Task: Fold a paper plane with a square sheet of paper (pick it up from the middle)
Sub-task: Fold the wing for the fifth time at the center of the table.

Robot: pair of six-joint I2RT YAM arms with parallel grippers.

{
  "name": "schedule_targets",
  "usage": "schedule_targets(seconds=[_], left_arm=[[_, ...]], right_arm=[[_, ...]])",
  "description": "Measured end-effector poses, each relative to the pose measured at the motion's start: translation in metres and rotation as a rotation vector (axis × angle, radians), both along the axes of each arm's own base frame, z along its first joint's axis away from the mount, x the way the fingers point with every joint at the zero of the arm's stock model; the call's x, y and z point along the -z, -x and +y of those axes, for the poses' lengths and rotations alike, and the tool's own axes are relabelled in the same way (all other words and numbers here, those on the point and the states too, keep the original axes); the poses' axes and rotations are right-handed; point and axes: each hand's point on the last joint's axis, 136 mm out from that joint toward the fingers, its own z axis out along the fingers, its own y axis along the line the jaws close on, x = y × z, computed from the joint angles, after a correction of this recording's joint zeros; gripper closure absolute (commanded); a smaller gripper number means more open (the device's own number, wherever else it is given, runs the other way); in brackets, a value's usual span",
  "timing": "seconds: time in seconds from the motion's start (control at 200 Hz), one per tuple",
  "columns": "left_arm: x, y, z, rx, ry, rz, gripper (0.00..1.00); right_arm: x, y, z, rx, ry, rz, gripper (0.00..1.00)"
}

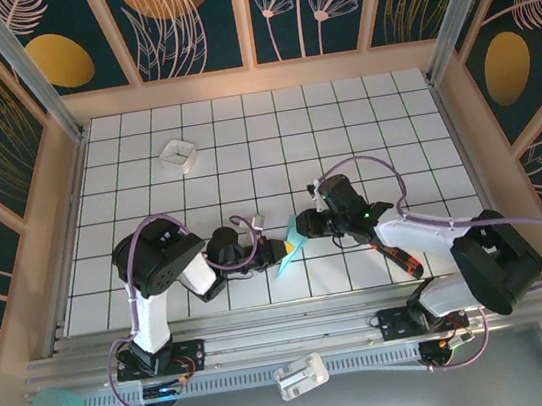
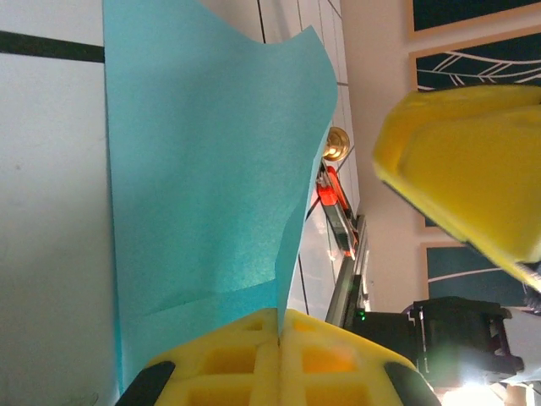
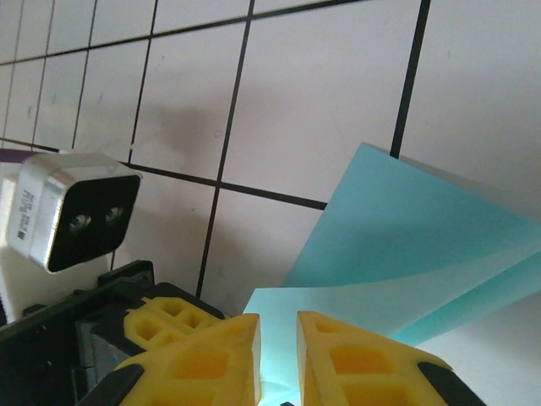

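Top external view: over the near middle of the white gridded table [image 1: 196,173], the square sheet of paper [image 1: 288,248] hangs partly folded between the two grippers. Its long axis runs near to far, the narrower end pointing toward the near edge. The left gripper [image 1: 278,250] is clamped tight on one edge of the sheet. The right gripper [image 1: 305,226] has its yellow fingers a sliver apart around the opposite edge. A red-and-black pen-like tool [image 1: 400,258] lies by the right arm, and a small white tray [image 1: 178,154] sits far left.
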Motion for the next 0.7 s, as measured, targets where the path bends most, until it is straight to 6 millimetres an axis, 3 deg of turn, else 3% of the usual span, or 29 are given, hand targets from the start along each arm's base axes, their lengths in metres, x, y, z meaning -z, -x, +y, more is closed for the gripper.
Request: schedule_targets(seconds=[0.701], left_arm=[[0.003, -0.002, -0.003, 0.009, 0.006, 0.06, 1.0]], right_arm=[[0.029, 0.004, 0.011, -0.033, 0.035, 0.041, 0.9]])
